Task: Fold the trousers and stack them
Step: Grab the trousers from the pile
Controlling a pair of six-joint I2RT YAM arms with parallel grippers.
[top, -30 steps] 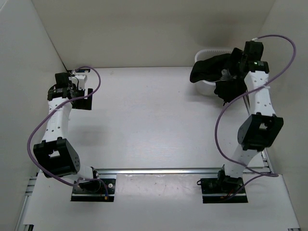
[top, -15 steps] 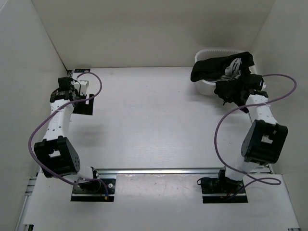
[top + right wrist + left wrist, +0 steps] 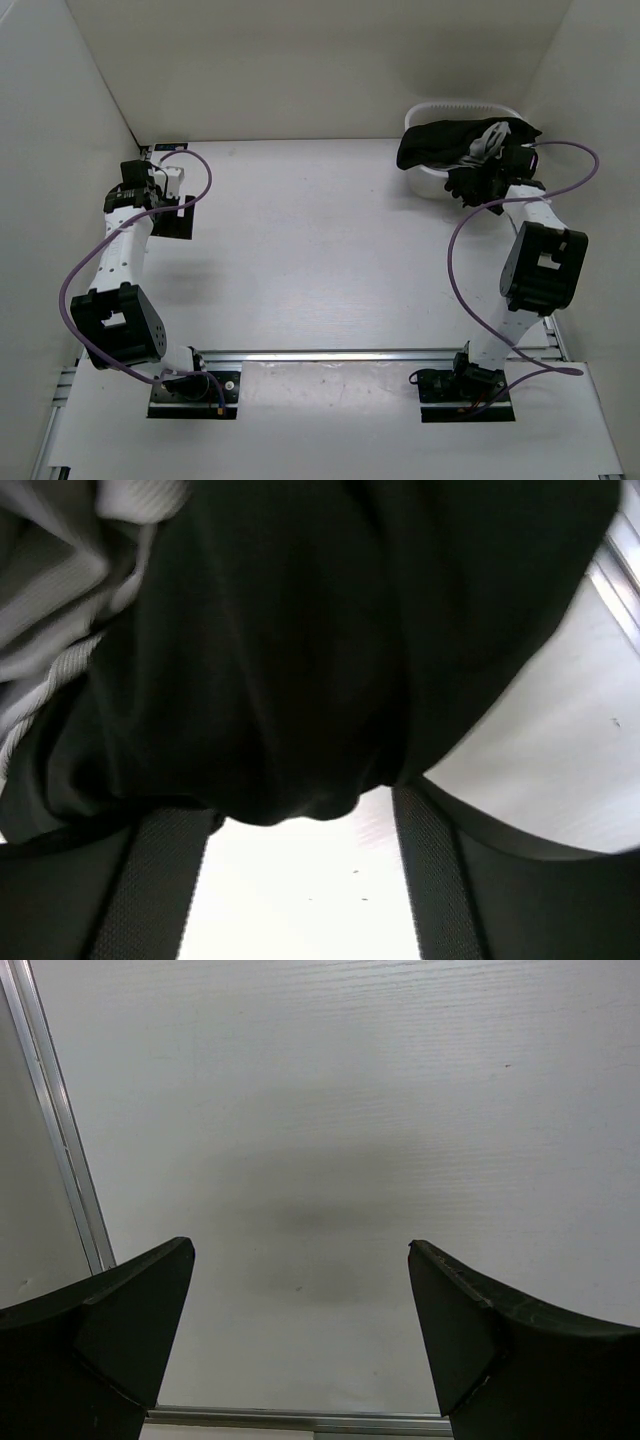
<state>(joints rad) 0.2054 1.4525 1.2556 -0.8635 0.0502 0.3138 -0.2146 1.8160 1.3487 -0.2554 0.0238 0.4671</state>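
Right gripper [image 3: 305, 815] shifted, trousers [image 3: 300, 650] between its fingers [image 3: 170, 880]

Black trousers [image 3: 300, 660] fill most of the frame, bulging down in a soft fold between the two fingers [image 3: 160, 890] of the right claw [image 3: 300, 805]. A pale grey ribbed garment [image 3: 60, 590] shows at upper left. White desk [image 3: 540, 750] lies beneath.

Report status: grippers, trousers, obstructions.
Left gripper open over table. Right gripper open, astride a trousers fold. Trousers heaped over basket rim, far right. Grey garment bunched in with them.
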